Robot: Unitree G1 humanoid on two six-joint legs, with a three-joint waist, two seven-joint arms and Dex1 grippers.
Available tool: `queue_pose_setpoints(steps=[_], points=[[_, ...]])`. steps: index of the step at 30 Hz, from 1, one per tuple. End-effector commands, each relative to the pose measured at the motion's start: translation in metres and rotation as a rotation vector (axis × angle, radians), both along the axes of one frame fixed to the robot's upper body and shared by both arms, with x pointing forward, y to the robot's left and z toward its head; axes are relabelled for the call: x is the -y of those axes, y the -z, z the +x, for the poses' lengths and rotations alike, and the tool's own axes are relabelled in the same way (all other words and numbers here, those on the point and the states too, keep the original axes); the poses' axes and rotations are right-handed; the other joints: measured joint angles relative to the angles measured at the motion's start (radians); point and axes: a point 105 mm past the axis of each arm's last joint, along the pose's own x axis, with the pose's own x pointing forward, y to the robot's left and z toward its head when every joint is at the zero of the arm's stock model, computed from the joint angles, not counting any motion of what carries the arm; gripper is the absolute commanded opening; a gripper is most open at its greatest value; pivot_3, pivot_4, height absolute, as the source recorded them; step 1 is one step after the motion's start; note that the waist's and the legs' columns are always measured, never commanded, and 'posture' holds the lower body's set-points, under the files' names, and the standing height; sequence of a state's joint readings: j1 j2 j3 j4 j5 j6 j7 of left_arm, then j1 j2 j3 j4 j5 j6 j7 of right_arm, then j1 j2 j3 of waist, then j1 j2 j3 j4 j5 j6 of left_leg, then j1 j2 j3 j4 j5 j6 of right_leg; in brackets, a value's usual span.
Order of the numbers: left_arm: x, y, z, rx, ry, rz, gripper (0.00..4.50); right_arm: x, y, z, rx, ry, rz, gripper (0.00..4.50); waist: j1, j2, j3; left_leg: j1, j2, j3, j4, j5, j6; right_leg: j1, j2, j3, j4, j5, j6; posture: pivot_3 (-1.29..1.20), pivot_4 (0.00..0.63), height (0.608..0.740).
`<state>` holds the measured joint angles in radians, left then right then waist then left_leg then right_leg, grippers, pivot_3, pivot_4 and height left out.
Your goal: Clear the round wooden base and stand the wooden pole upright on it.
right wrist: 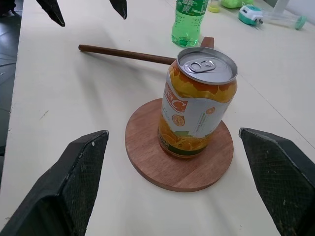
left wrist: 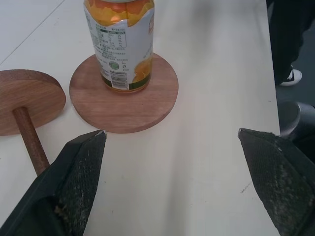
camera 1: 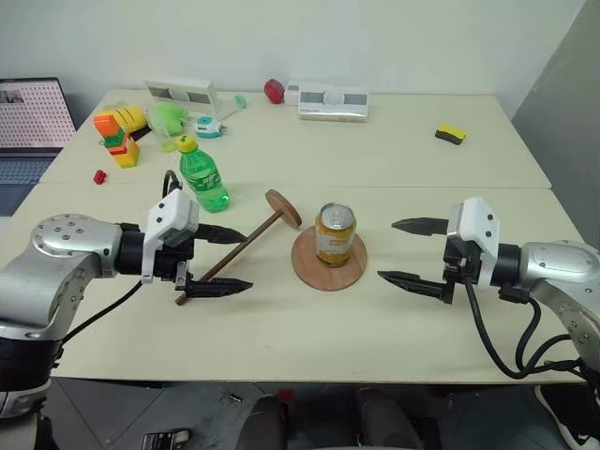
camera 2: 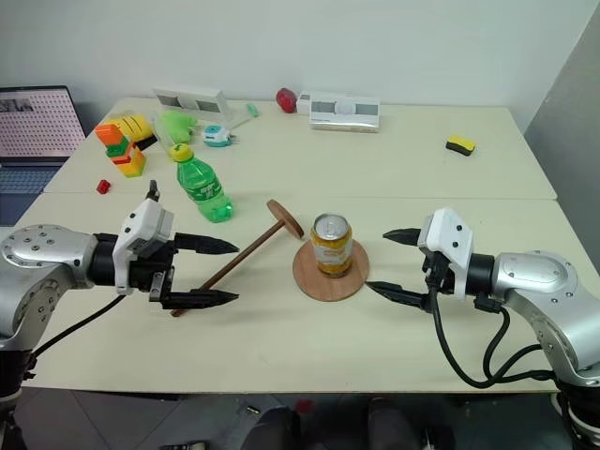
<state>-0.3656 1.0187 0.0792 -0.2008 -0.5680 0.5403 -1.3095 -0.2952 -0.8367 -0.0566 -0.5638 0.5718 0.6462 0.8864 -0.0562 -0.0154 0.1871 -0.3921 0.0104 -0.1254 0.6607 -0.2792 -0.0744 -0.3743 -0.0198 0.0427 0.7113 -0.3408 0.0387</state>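
Left gripper (camera 1: 212, 261) gapes empty beside the wooden pole (camera 1: 240, 247), which lies flat left of the round wooden base (camera 1: 328, 261); an orange can (camera 1: 334, 234) stands on the base (nothing cleared yet); right gripper (camera 1: 412, 251) gapes empty

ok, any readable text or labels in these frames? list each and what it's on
None reads cleanly.
Orange drink can: nutrition panel, barcode and logo lettering too small or blurred to read.
Green bottle: label lettering cut off and blurred.
Laptop screen: a pattern, no legible text.
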Motion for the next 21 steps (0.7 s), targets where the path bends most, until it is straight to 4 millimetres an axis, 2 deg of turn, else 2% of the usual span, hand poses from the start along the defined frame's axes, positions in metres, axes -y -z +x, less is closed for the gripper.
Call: queue_pose_setpoints(steps=[1,21], points=[[-0.0001,-0.0124,0.0001,0.052,-0.001,-0.007,4.50,-0.0007,-0.0107,-0.0023,0.050,-0.013,0.001,4.46,0.000,0.000,0.000,0.000,0.000,0.000,0.000,0.000,0.000,0.000,0.000,0.000,0.000,0.000,0.000,0.00,0.150,0.740],[-0.0077,-0.0118,0.0026,0.051,-0.014,0.048,4.50,-0.0002,-0.0135,-0.0025,0.047,-0.030,-0.005,4.46,0.000,0.000,0.000,0.000,0.000,0.000,0.000,0.000,0.000,0.000,0.000,0.000,0.000,0.000,0.000,0.00,0.150,0.740]])
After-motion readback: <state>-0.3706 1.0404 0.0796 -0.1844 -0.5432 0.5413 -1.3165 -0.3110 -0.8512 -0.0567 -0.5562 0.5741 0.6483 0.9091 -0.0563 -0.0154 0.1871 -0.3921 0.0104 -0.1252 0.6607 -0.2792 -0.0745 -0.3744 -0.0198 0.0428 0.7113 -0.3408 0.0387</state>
